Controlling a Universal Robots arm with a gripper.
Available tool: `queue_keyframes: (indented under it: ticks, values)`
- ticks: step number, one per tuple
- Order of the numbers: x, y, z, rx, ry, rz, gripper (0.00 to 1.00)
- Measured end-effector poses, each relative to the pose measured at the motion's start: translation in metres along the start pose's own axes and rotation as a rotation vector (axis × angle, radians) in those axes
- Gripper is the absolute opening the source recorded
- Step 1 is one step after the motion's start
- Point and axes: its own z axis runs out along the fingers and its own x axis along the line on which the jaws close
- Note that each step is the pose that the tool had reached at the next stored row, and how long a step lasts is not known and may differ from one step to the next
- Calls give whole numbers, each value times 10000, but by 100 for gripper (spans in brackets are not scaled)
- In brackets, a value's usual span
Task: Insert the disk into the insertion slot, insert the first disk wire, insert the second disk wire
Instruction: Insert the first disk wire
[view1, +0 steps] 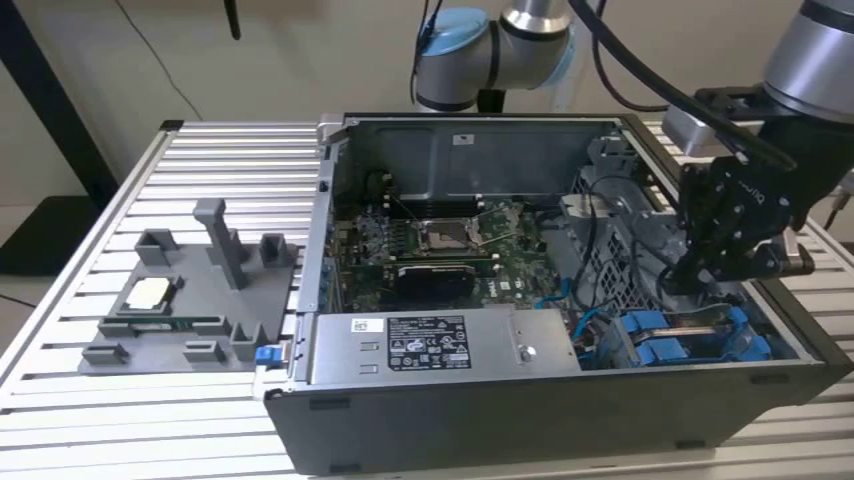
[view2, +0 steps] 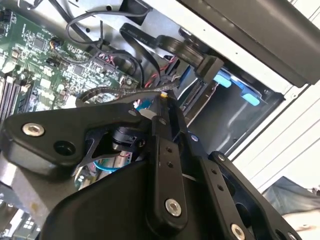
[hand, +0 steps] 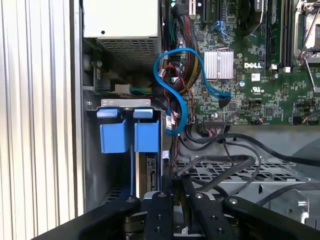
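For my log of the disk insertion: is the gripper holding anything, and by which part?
It is likely holding something thin, but by which part cannot be told: the gripper hangs over the insertion slot inside the case, and its grasp is hidden.

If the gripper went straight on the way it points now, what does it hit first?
Likely the insertion slot, the blue-tabbed bay right below the gripper in the exterior view. Black cables in the first wrist view lie close beside that line; depth is unclear, so they could come first.

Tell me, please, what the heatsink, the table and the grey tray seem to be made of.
Heatsink: likely bare aluminium; bright silvery fins. Table: probably aluminium too; pale satin ribbed slats. Tray: seems matte grey plastic; dull, uniform surface with moulded-looking posts.
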Motion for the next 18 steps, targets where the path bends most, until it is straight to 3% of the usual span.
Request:
queue_keyframes:
  ticks: [4, 10, 18]
  values:
    - [47, -1, -8, -22, 2, 0, 19]
    - [54, -1, -7, -23, 7, -1, 19]
    - [58, -1, 5, -22, 80, 1, 19]
